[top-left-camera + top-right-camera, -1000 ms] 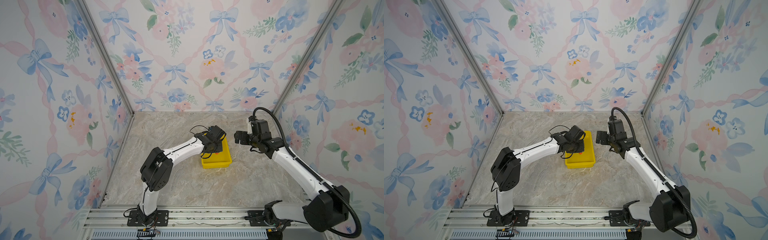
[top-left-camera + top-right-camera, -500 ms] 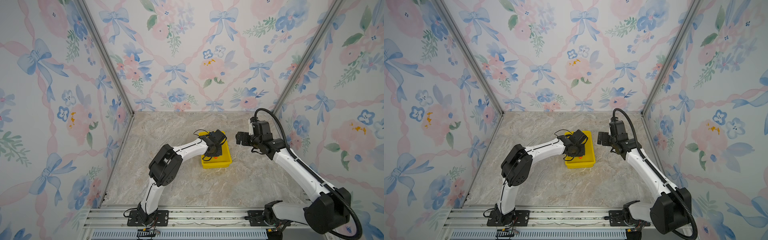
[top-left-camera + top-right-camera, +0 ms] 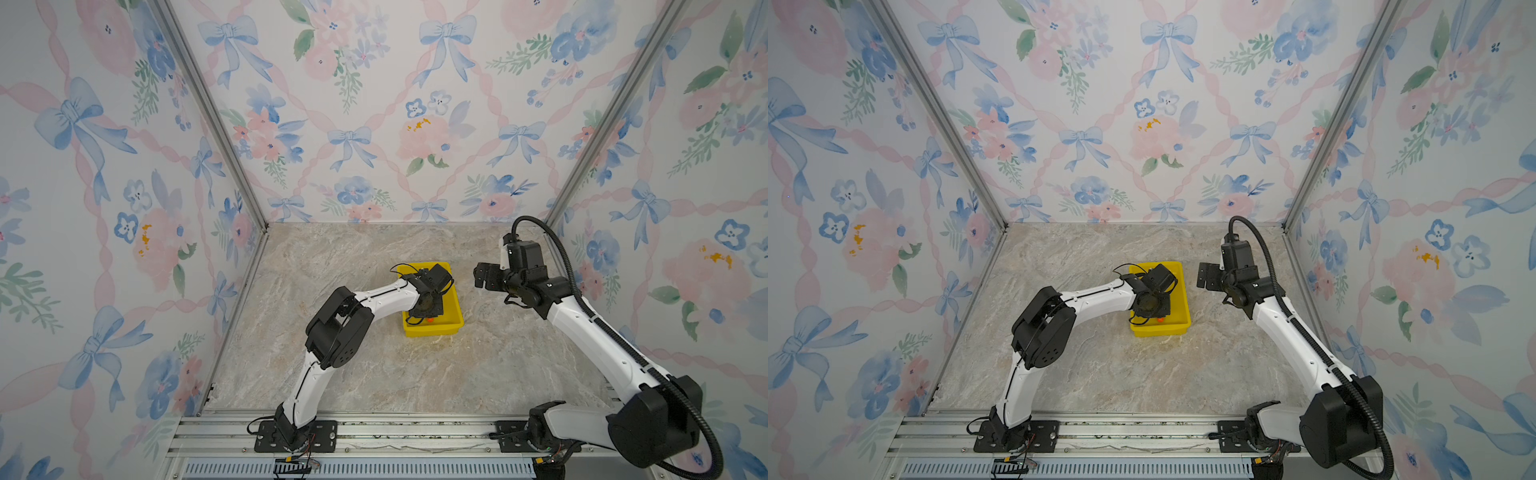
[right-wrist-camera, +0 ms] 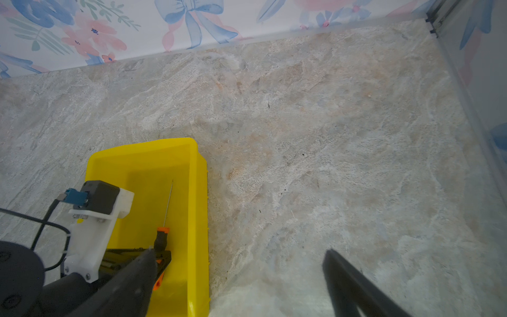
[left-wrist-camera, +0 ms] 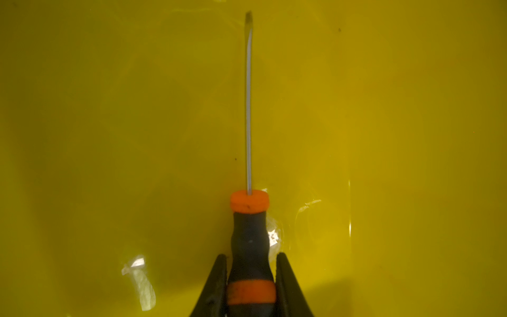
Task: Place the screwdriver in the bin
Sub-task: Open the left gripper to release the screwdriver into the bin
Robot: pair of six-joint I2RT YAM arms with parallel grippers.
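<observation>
Now your left fingers (image 5: pixel 216 288) pinch the screwdriver (image 5: pixel 249 233) handle inside the bin (image 4: pixel 202 192); your right fingers (image 4: pixel 351 285) stand spread.

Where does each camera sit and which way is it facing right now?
Top views: high over the front rail, looking down toward the back wall; the left arm and right arm show whole.
Left wrist: on the left arm, facing the yellow bin floor; the left tool shows, shut on the screwdriver.
Right wrist: on the right arm, facing down across the table and bin; the open right tool and the left arm's wrist show.
Shared: both wrist views show the screwdriver inside the bin.
</observation>
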